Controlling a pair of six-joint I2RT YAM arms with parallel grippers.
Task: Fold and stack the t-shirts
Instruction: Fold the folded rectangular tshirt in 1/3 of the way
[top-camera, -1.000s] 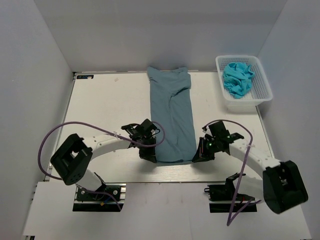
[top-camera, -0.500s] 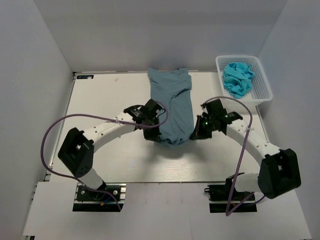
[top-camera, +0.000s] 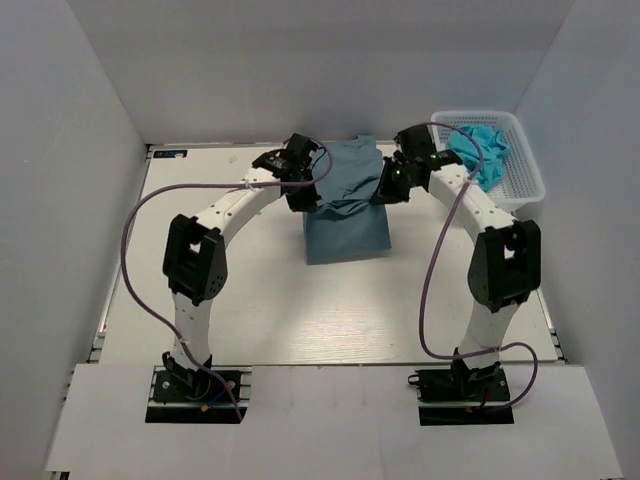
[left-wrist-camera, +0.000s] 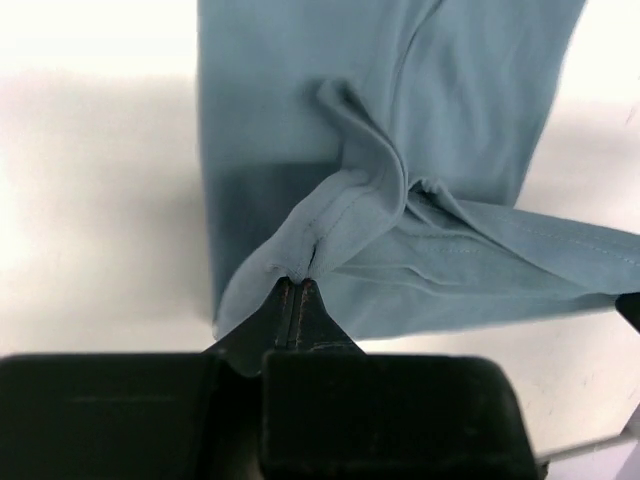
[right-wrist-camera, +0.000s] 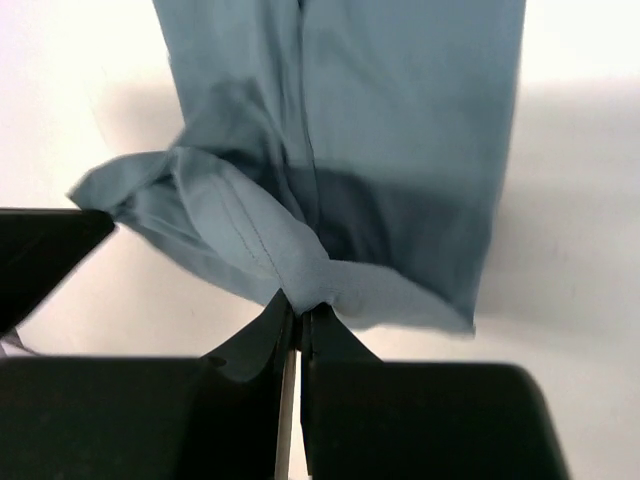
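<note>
Overhead, t-shirt (top-camera: 345, 235) doubled over, basket (top-camera: 528, 185) perhaps holding cloth, wrist views show left gripper (left-wrist-camera: 297, 285), right gripper (right-wrist-camera: 297, 305) clamped on hem.

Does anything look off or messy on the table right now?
Nothing damaged or spilled. The t-shirt is mid-fold: left hand and right hand pinch its hem, which sags bunched between them. Crumpled turquoise cloth sits in the basket.
</note>
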